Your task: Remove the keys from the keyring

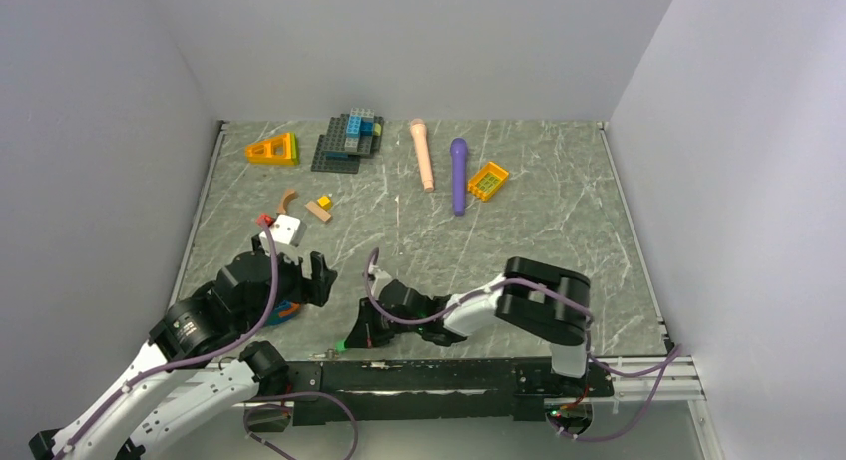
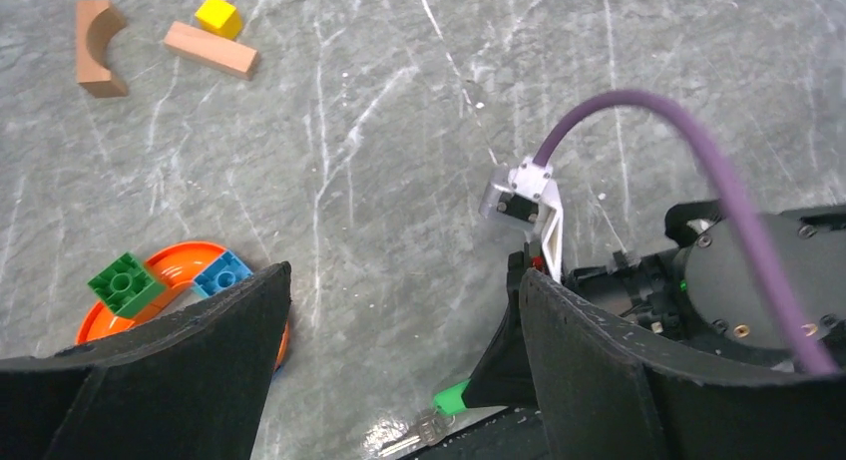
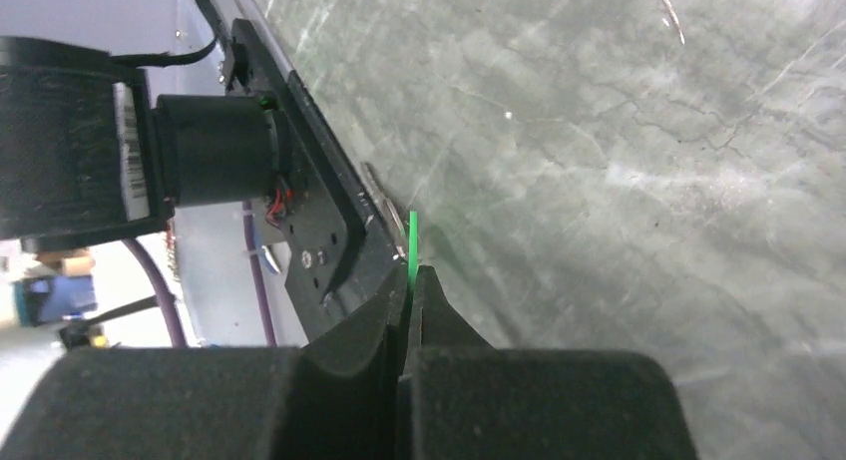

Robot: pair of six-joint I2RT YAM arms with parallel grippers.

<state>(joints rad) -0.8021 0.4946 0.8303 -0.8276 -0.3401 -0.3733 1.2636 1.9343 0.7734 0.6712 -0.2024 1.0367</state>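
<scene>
Grey marbled stone formed the table (image 1: 519,211), which was boxed in by pale walls. The black rail (image 1: 429,380) carrying both arms was seen along its near edge.

Just beyond the rail, towards its left half, a green tab (image 3: 412,242) was held upright, and a small silver key (image 2: 417,432) was seen lying flat right beside it, almost against the rail. The keyring itself could not be made out; it was presumably hidden under the fingers.

The right pincer (image 3: 411,275) was found closed tight on the lower part of the green tab, its jaws pressed together with only the thin plastic between them. The left pincer (image 2: 399,290) was held a little further from the rail with its jaws spread wide and nothing between them, the key lying at the near edge of their gap. A round orange dish lay to its left, and loose wooden blocks (image 2: 210,49) were scattered further out from the rail.

The bunch was judged to be light, stiff and slippery: thin metal that could skate on the stone. The ring was expected to be springy and to resist parting. With the tab pinned, the key was thought best taken across the flat of its head, close to the ring, so that it could be worked round the coil.
</scene>
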